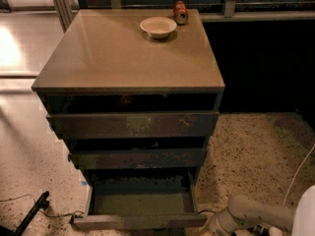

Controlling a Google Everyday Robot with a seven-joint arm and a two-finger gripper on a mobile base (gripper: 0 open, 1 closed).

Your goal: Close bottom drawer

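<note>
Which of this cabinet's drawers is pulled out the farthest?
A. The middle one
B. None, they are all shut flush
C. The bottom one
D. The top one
C: the bottom drawer juts out well past the two fronts above it, so its olive-green floor shows. The robot's gripper is low by that drawer's right front corner.

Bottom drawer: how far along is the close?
Done: nothing yet; the dark brown-grey flat-fronted bottom drawer stands pulled well out, olive-green floor exposed. In hand: the robot's tool sits low by the drawer front's right corner; contact cannot be told. Left: the whole push in.
</note>
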